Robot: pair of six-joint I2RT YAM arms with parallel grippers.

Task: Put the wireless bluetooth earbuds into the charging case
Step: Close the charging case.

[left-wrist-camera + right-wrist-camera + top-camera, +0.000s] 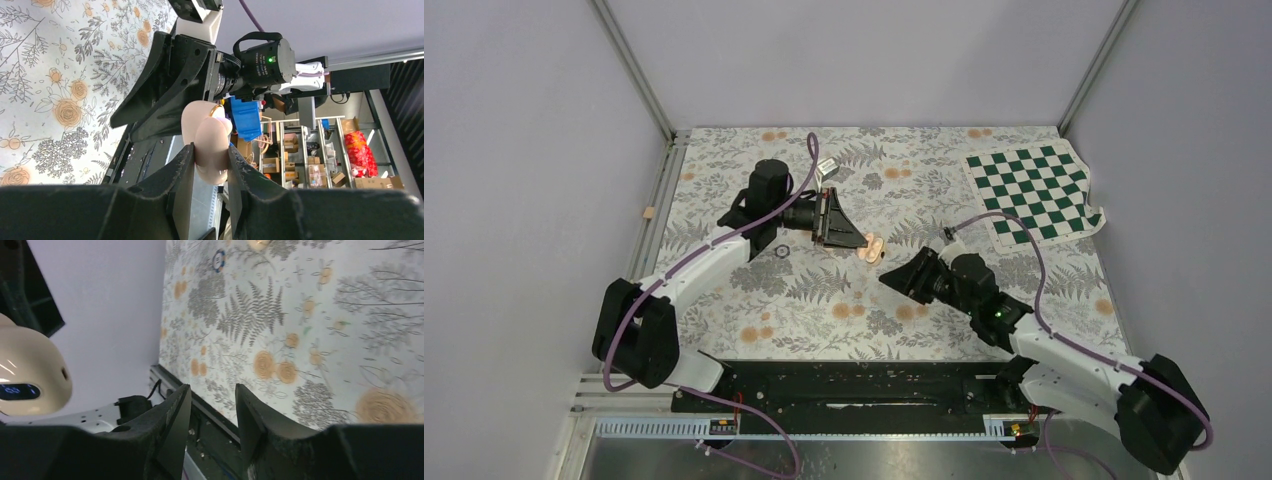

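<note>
The charging case [210,142], pale peach and rounded, hangs above the floral table, and my left gripper [210,151] is shut on its sides. From above, the case [871,246] shows as two peach lobes at the tips of the left gripper [856,241]. My right gripper [888,277] stands just to the case's near right, open, with nothing between its fingers [176,405]. In the right wrist view the case [30,372] fills the left edge and shows a small blue lit mark. I cannot make out the earbuds in any view.
A green and white checkered cloth [1034,190] lies at the back right. A small black ring [780,250] sits beside the left forearm, and a small grey object [827,167] lies behind the left gripper. A tan block [649,212] rests by the left rail.
</note>
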